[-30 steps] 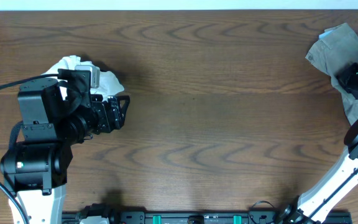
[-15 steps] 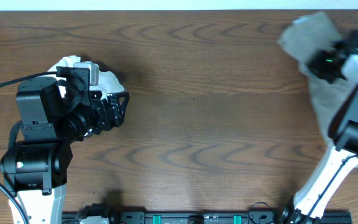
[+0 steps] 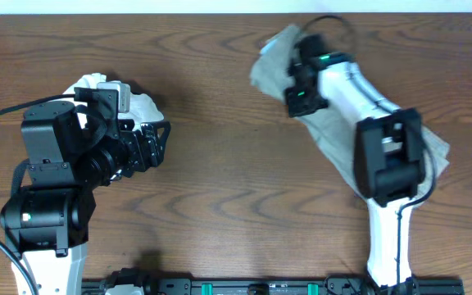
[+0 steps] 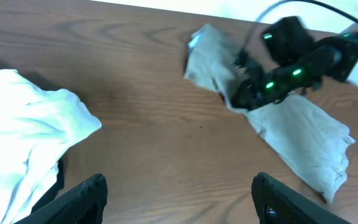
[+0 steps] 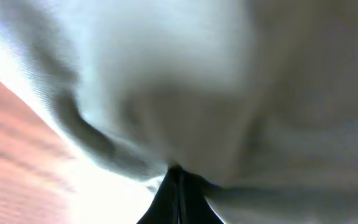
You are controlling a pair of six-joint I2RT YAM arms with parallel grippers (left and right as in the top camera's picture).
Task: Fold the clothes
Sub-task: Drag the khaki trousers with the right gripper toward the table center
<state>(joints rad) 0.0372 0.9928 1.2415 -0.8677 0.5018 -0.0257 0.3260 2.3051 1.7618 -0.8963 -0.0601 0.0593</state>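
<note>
Sprawling beneath the right gripper's [image 5: 179,180] pinch lie trousers [image 3: 331,133].

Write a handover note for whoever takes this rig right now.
Left gripper: open, empty, beside the white garment.
Right gripper: shut on the trousers, pinching a bunched part near the middle of the table.
Trousers: crumpled, trailing from the far middle toward the right side.
Done: no fold yet.
Left to do: spread them flat, then fold.

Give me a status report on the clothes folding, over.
Left fingers open, empty. Right fingers shut on trousers, bunched, not yet folded. White garment at left, apart from trousers.
</note>
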